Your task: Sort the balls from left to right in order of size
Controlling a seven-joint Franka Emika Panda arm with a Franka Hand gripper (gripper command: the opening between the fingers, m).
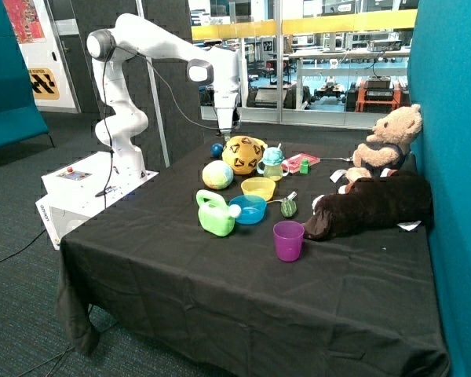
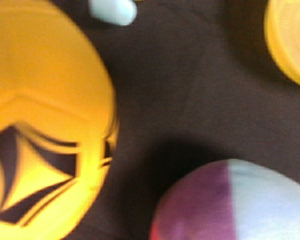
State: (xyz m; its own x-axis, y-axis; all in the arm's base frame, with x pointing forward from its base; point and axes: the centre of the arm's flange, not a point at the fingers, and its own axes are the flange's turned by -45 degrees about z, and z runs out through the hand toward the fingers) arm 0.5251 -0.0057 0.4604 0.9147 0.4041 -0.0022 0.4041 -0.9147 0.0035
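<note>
Three balls lie on the black tablecloth near its far corner. The tiny dark blue ball is farthest back. The large yellow ball with dark patches sits beside it, and the pastel ball lies just in front of both. My gripper hangs above the table, over the gap between the pastel ball and the yellow ball, touching nothing. The wrist view looks down on the yellow ball and the pastel ball, with dark cloth between them. The blue ball does not show there.
A yellow bowl, a blue bowl and a green watering can sit in front of the balls. A sippy cup stands by the yellow ball. A purple cup, a brown plush and a teddy bear are further along.
</note>
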